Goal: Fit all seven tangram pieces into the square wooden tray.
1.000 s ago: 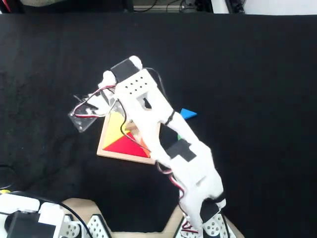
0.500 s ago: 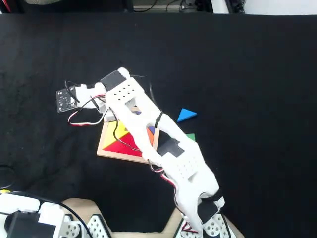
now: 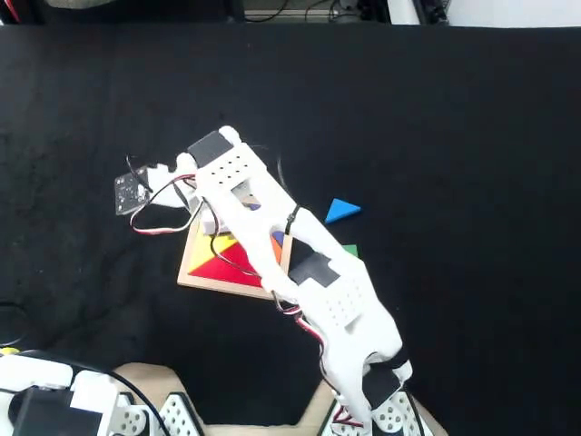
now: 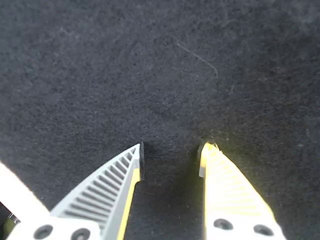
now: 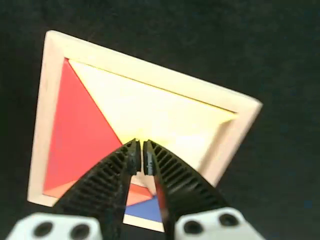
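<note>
No text, number, label or sign can be read in any view. Wooden tray [image 5: 150,76]: rim plain, no print seen. Small circuit board [image 3: 132,189] at the arm's wrist: any marking is too small to make out.

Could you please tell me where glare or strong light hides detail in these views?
Right wrist view: the yellow triangle piece is washed out, nearly as pale as the square wooden tray. High view: the white right arm shines against the black cloth, hardly any shadows. Left wrist view: yellowish glare washes out the right-hand finger.
</note>
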